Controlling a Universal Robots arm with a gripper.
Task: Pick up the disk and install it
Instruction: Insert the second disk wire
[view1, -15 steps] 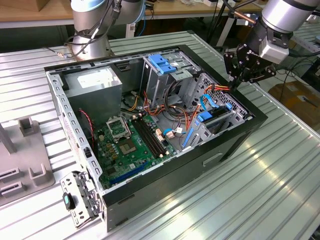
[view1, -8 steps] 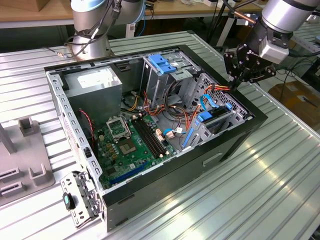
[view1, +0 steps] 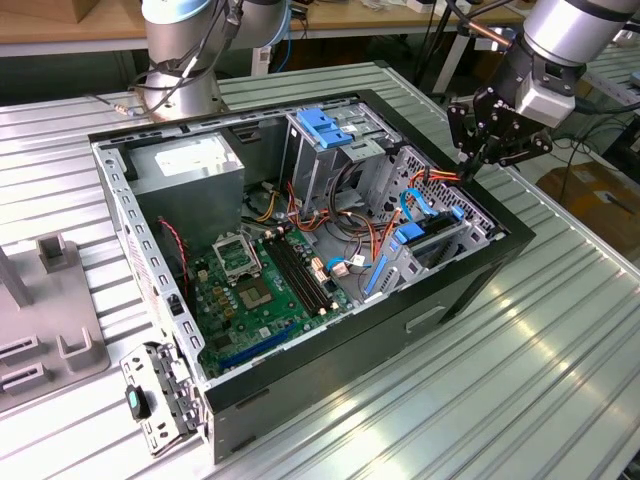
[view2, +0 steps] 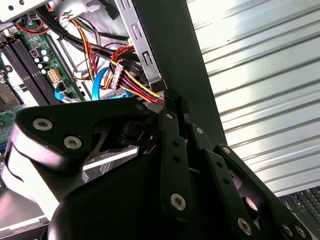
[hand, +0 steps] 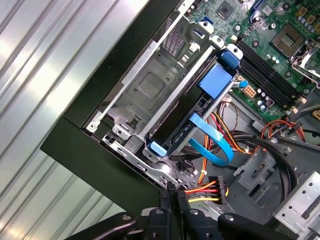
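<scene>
The disk is a dark slab with bright blue carrier rails. It sits edge-up in the metal bay at the open computer case's side on the exterior view's right, and the first wrist view shows it slotted into that bay. My gripper hangs just above the case rim, beyond the disk's far end. Its black fingers are nearly closed with wires between them in both wrist views. The tips hold a bundle of red, yellow and black power wires.
The black case lies open on a ribbed metal table. Inside are a green motherboard, a grey power supply, a drive cage with a blue bracket and a looped blue data cable. A grey fixture stands at the exterior view's left.
</scene>
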